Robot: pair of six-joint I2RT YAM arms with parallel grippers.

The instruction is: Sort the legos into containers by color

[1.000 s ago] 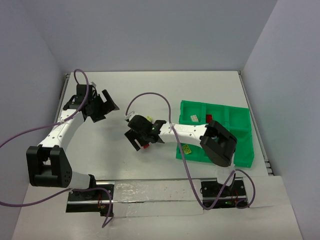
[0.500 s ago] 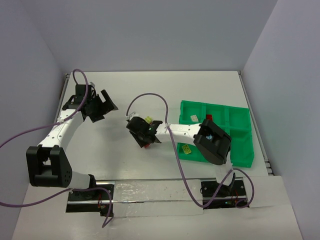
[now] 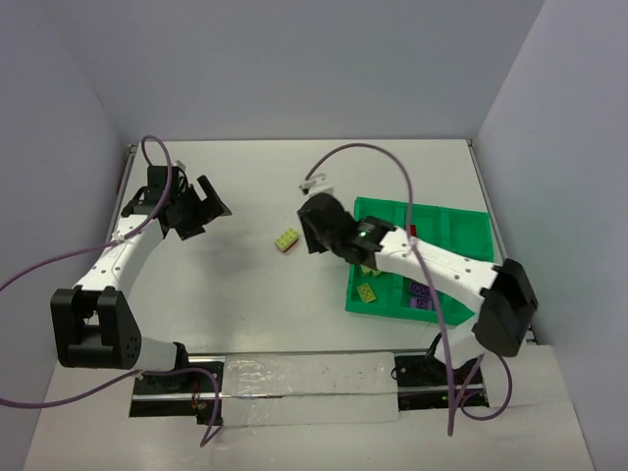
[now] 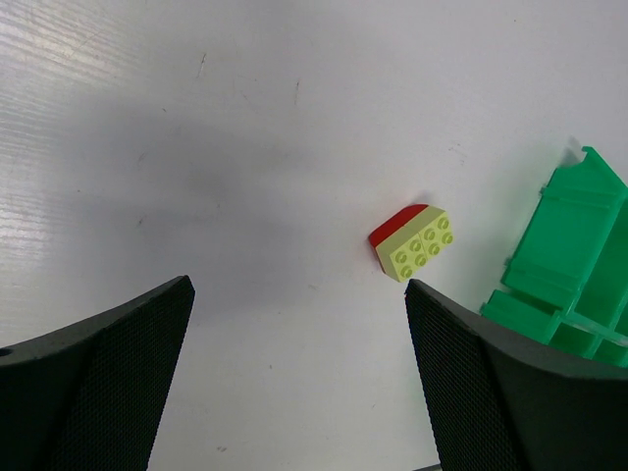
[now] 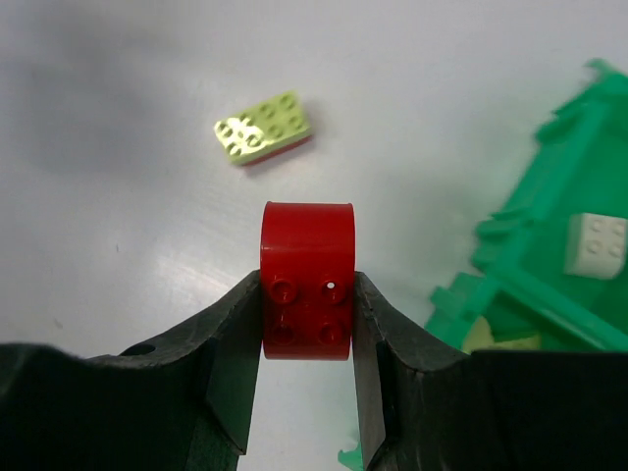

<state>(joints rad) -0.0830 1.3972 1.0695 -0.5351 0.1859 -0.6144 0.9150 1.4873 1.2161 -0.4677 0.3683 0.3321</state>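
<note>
— What is the right gripper [image 3: 312, 234] doing?

— It is pinching a red brick [image 5: 306, 245]. In the wrist view the two black fingers [image 5: 235, 343] press on the brick's left and right sides, with the studs facing the camera.

— Where is that brick on the table [image 3: 245, 186]?

— Near the middle, over bare surface. It sits just off the left wall of the green tray [image 3: 461, 235], which lies along the right edge.

— And the left gripper [image 3: 201, 208]?

— Spread wide with nothing between the fingers. It hangs toward the far left corner, well apart from every brick. Its own camera shows the open gap [image 4: 296, 287] over bare white table.

— Are there any loose bricks outside the tray?

— One two-brick stack [image 3: 287, 239], a pale yellow-green brick sitting on a red one. It lies on the table near the middle, left of the right gripper and apart from it. The left wrist view shows the red layer underneath [image 4: 412, 242], and the right wrist view shows the stack beyond the held brick [image 5: 263, 128].

— What is in the tray?

— A yellow-green brick [image 3: 368, 292] lies in the near left compartment. Purple bricks [image 3: 422, 292] lie in the compartment to its right. The right wrist view also shows a pale brick [image 5: 596, 243] inside a compartment, but I cannot tell which one from that angle.
</note>
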